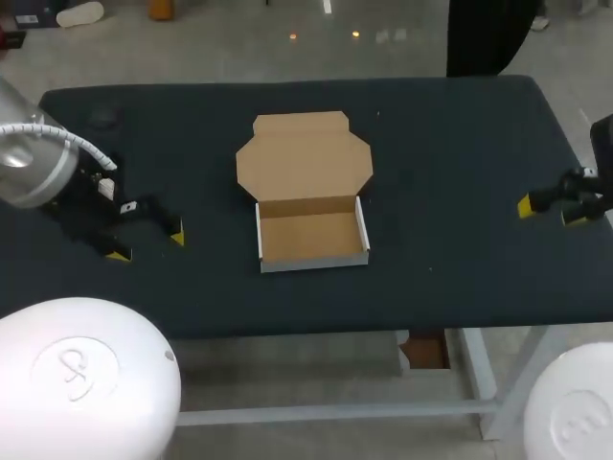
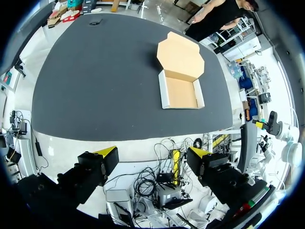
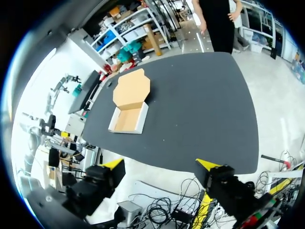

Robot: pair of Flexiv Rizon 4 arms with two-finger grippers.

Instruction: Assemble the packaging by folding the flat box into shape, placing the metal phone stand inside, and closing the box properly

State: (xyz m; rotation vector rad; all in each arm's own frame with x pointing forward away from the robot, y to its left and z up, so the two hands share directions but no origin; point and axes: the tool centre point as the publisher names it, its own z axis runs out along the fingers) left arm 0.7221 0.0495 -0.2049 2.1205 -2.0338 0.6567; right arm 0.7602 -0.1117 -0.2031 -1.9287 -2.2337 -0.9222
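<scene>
Cardboard box (image 1: 305, 163), brown, tray folded up, sits mid dark worktop (image 1: 460, 153); long axis runs left-to-right, open lid lying flat, pointing away from you. Your left fingers (image 1: 175, 235) spread wide, holding nothing, over the worktop's left. Right fingers (image 1: 526, 206) also wide, empty, at its right edge.
</scene>
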